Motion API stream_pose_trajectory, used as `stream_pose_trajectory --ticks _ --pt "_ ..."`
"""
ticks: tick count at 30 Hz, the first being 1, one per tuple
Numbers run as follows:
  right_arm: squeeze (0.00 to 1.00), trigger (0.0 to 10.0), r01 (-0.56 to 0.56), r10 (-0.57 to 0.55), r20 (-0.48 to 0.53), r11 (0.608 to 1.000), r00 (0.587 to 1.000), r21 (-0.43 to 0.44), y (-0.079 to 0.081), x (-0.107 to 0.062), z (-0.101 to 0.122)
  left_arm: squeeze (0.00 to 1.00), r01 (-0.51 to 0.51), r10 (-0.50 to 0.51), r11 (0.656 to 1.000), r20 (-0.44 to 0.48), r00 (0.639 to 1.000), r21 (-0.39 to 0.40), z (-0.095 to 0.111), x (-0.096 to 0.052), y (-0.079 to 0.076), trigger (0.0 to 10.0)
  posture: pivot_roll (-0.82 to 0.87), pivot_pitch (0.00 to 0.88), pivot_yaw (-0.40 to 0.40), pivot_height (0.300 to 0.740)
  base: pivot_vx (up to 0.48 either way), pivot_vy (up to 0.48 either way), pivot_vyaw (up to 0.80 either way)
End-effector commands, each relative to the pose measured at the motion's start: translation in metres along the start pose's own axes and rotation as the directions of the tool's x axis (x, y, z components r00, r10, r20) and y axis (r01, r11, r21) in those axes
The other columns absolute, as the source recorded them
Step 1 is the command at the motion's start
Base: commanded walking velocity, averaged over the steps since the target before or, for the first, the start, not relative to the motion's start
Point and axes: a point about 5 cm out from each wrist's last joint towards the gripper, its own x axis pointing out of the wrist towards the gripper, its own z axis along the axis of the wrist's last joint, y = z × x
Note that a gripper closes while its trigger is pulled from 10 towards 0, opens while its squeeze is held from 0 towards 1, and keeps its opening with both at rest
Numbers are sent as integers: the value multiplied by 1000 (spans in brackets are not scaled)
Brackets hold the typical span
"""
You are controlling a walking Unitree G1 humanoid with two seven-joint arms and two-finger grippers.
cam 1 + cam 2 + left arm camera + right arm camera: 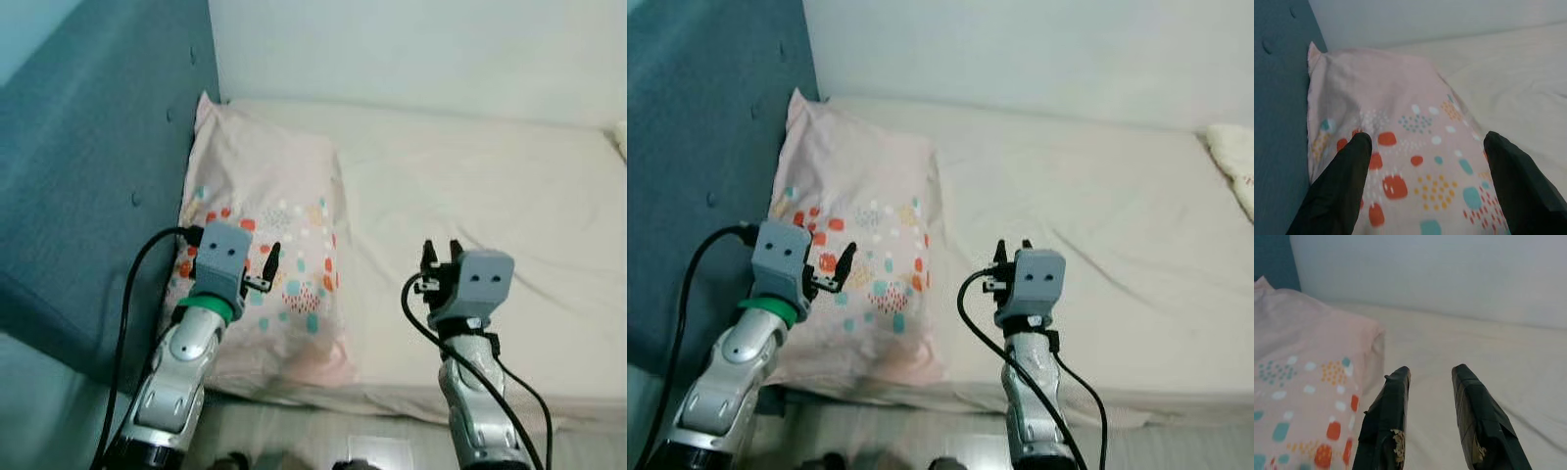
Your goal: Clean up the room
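- Pillow (260,264), pink with red and teal dots, lies flat on the bed (470,196) at the 9 o'clock side, its long edge against the blue headboard (88,176).
- Left gripper (260,269) hovers over the pillow's near half, at about 7 o'clock in the head views; fingers wide apart, holding nothing.
- Right gripper (441,257) hangs over bare sheet at 5 o'clock, just beside the pillow's right edge; fingers (1388,421) slightly apart, empty.
- Pale bedding (1234,162) bunched at the 3 o'clock edge.
- Judgement: pillow looks placed; sheet mildly creased, bunched bedding likely left to tidy.
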Motion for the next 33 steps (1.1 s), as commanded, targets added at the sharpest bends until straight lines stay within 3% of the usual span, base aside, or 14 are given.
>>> stream_pose_trajectory --ticks 1,15,21,28,33 --pt "0 10000 18 -19 -31 1000 999 -3 -6 -5 -9 0 14 -15 1000 -24 1000 -1 -9 -4 -5 10000 0 97 -41 720 -480 0 0" --pt "0 10000 16 -15 -31 1000 999 18 -5 -4 -10 0 25 -25 1000 -1 1000 14 -6 2 -5 10000 -3 95 -29 720 -452 0 0" --pt "0 10000 23 -21 -44 999 999 26 -5 -5 -12 0 37 -37 999 -3 999 16 -4 3 -6 10000 -5 96 -27 720 0 0 0" --pt "0 10000 41 -39 -54 998 998 51 -6 -5 -13 0 44 -48 997 -55 997 -68 -7 3 -8 10000 -5 99 -28 720 0 0 -791" --pt "0 10000 40 -37 -63 998 997 48 -7 -5 -15 0 53 -56 998 -76 996 -33 -11 4 -8 10000 -5 99 -28 720 0 0 -788"
